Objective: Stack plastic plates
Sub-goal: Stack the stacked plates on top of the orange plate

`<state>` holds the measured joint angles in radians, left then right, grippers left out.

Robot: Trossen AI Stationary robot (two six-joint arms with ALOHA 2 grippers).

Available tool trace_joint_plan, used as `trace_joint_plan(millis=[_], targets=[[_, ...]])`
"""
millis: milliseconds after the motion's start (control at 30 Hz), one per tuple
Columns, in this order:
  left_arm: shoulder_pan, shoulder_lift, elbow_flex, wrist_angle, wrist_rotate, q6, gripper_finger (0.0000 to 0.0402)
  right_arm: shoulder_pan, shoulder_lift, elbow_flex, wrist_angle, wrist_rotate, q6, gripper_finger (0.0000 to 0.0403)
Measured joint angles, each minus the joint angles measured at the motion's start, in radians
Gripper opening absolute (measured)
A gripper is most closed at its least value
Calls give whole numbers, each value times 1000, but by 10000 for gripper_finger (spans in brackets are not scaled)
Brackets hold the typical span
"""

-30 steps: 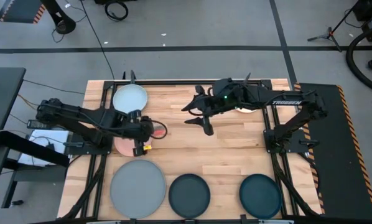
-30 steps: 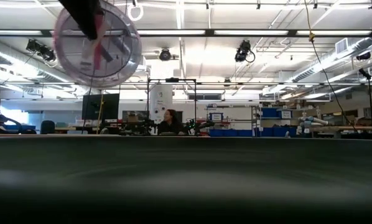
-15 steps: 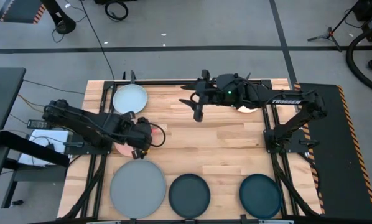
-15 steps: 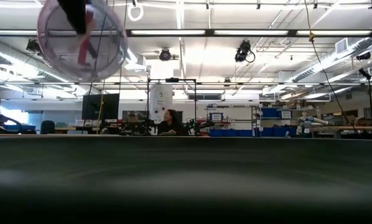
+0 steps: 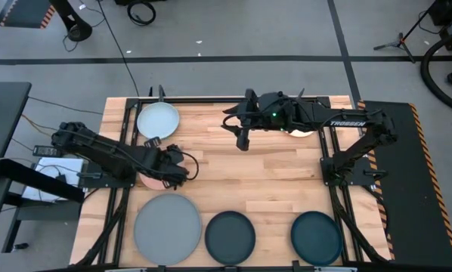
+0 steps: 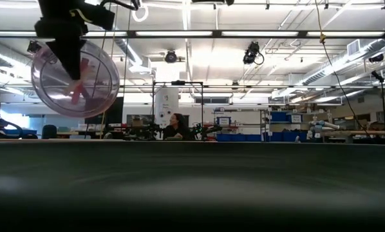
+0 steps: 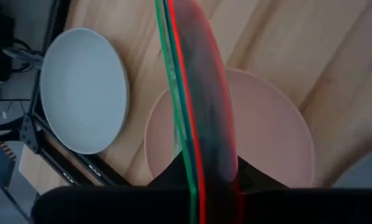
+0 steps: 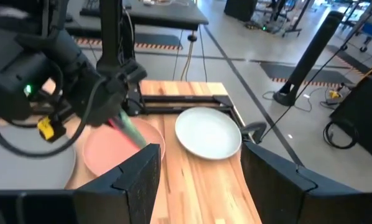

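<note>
My left gripper (image 5: 171, 162) hangs over the salmon pink plate (image 5: 144, 180), shut on small plates held on edge; their red and lime green rims (image 7: 185, 106) show in the left wrist view. In the low view they show as one pinkish disc (image 6: 75, 77) in the air. My right gripper (image 5: 241, 137) hovers open over bare wood at the table's far middle. The pale blue-grey plate (image 5: 158, 119) lies flat at the far left. The large grey plate (image 5: 168, 229) and two dark teal plates (image 5: 230, 236) (image 5: 317, 236) lie along the near edge. The right arm partly hides the cream plate (image 5: 300, 132). My left gripper pinches the small red and green plates between its two fingers, one finger (image 6: 67, 61) on each face. The fingers come from above over the upper rim (image 6: 73, 29) and reach in toward the disc's middle. The plates stand on edge, hanging below the gripper, lifted clear above the salmon plate (image 7: 267, 124).
Bare wood lies between the two arms and in the table's middle (image 5: 249, 181). Black frame rails run along the left side by the pale blue-grey plate (image 7: 83, 90). A person sits far off in the room behind the table (image 6: 176, 125).
My left gripper has come down toward the salmon plate with the small plates, which hang lower in the low view than a second ago. My right gripper has drawn back a little toward the far edge and turned.
</note>
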<state>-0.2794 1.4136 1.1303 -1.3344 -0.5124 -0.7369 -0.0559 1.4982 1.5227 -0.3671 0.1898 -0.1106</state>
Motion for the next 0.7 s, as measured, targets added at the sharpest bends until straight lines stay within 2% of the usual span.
trace_joint_plan(millis=[133,300,400,567,700], targets=[[-2,0,24,-6,-17,-39,18,-1,0,0,-33,18,-6,227],[-66,0,171,-35,-7,-29,17,-7,0,0,-63,67,-40,227],[-96,-1,239,-35,43,-6,17,-20,0,0,-64,70,-48,227],[-98,-1,223,-53,203,-12,17,-45,0,0,-65,71,-44,227],[-108,0,179,-50,223,-59,18,-53,0,0,-68,71,-42,227]])
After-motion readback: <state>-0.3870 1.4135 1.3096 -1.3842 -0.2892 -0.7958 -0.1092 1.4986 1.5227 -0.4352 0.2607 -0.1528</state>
